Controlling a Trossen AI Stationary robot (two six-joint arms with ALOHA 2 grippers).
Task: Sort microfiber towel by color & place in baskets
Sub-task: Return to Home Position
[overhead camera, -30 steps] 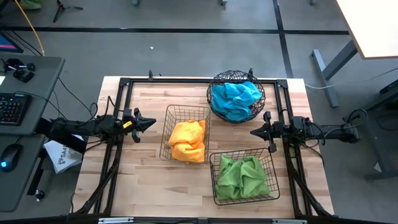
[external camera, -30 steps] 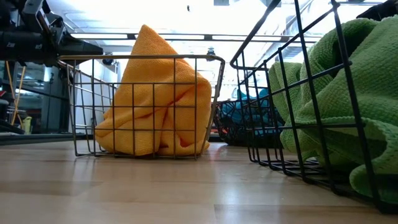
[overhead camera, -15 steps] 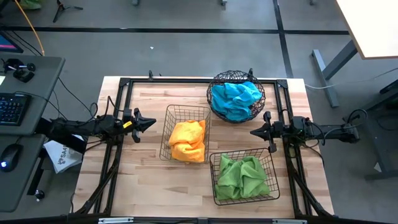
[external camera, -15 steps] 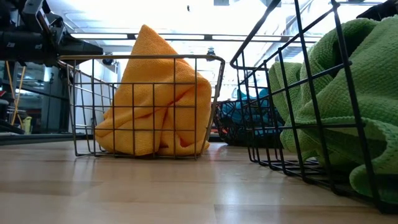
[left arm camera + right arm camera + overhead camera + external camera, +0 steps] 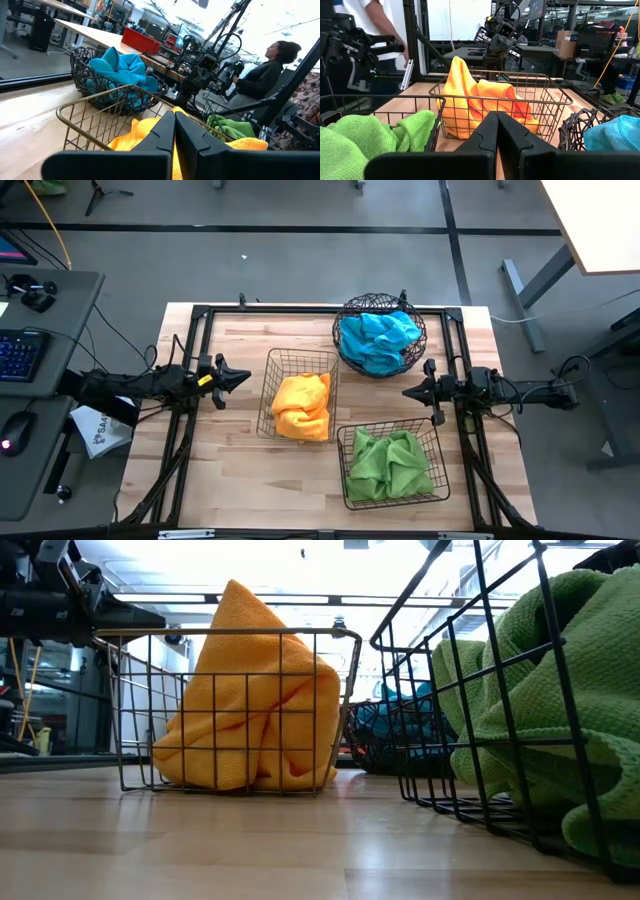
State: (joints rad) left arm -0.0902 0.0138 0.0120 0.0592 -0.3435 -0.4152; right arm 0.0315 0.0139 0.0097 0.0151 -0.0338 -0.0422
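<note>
Three dark wire baskets stand on the table. A rectangular basket (image 5: pixel 300 405) mid-table holds an orange towel (image 5: pixel 302 405), which peaks above the rim in the low view (image 5: pixel 255 700). A second rectangular basket (image 5: pixel 392 465) near the front holds a green towel (image 5: pixel 390 462). The round woven basket (image 5: pixel 380 332) at the far edge holds a blue towel (image 5: pixel 377 335). My left gripper (image 5: pixel 246 379) hovers shut to the left of the orange basket. My right gripper (image 5: pixel 405 391) hovers shut to the right, between the round and green baskets. Neither holds anything.
A black frame (image 5: pixel 300 311) runs along the table's far and side edges. Bare wood lies in front of the orange basket (image 5: pixel 250 480). A desk with keyboard and mouse (image 5: pixel 25 380) stands left of the table. People show beyond the table in both wrist views (image 5: pixel 265 75) (image 5: pixel 375 25).
</note>
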